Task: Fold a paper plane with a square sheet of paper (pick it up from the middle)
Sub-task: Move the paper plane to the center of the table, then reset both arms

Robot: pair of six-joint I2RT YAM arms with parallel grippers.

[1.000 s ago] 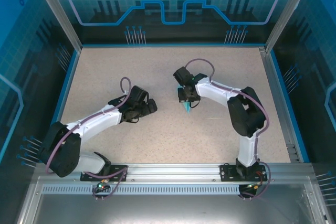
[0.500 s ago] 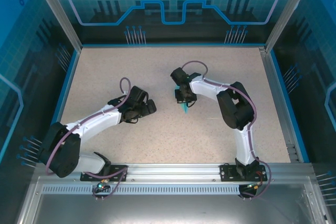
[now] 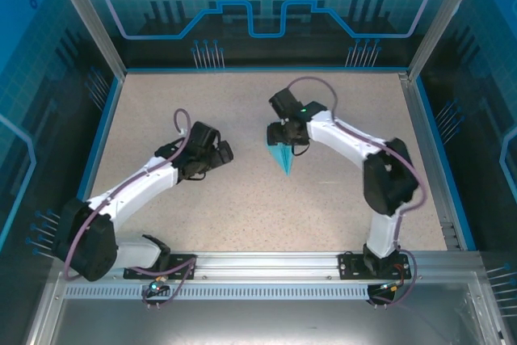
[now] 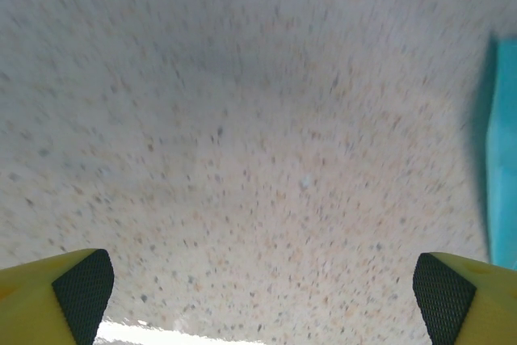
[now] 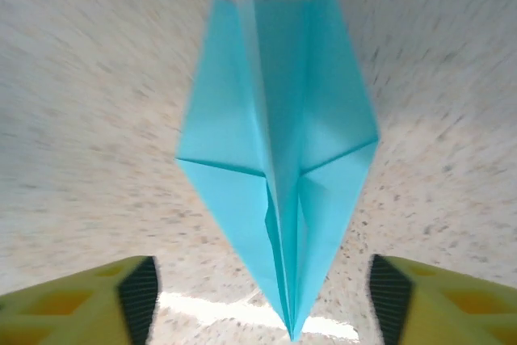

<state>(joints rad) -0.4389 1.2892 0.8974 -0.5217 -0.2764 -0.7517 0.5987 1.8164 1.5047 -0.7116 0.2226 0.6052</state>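
The paper plane (image 3: 281, 156) (image 5: 279, 167) lies flat on the speckled bench (image 3: 186, 103), a little right of the middle, its sharp nose toward the near edge. The right arm's jaws hang over it, spread wide, a pad (image 5: 139, 292) out to either side of the paper and clear of it. Well to the left, the left arm's jaws gape over bare bench, holding nothing

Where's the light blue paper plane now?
Top view: the light blue paper plane lies on the speckled table, just right of centre, at the open right gripper.
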